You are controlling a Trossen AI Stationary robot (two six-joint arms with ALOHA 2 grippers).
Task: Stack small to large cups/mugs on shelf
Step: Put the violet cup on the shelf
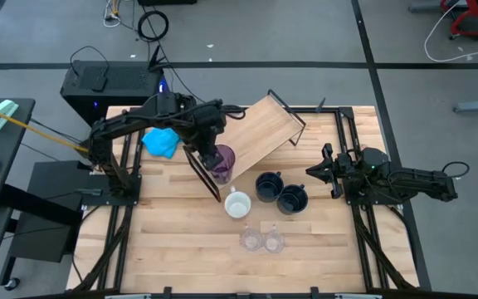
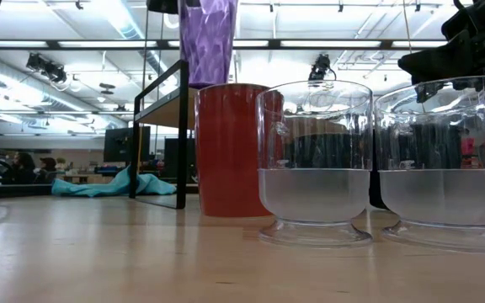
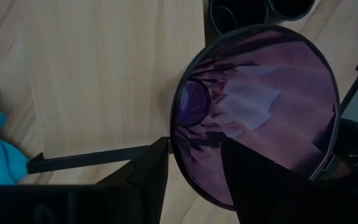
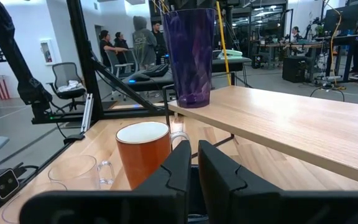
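My left gripper (image 1: 214,143) reaches from the table's left and is part open at the translucent purple tumbler (image 1: 222,162), which stands upright at the near-left end of the tilted wooden shelf (image 1: 264,133). The right wrist view shows the tumbler (image 4: 190,56) with its base on the board (image 4: 291,118). In front of the shelf stand the white mug (image 1: 237,204) and two navy mugs (image 1: 268,184) (image 1: 291,198). Two clear glasses (image 1: 250,240) (image 1: 273,242) stand nearer the near edge. My right gripper (image 4: 194,168) waits shut at the table's right, pointing at the white mug (image 4: 143,152). My left gripper (image 3: 194,149) straddles the purple tumbler's rim (image 3: 174,134), on the side toward the arm. One finger (image 3: 154,171) is outside the wall and the other (image 3: 260,183) is inside the cup. It comes from above, pointing down. The tumbler is upright on the shelf's end.
A blue cloth (image 1: 161,141) lies on the table left of the shelf, under the left arm. The shelf's black wire frame (image 2: 181,143) stands on the table by the white mug. A black box (image 1: 106,87) sits beyond the far-left corner. People stand in the room (image 4: 143,40).
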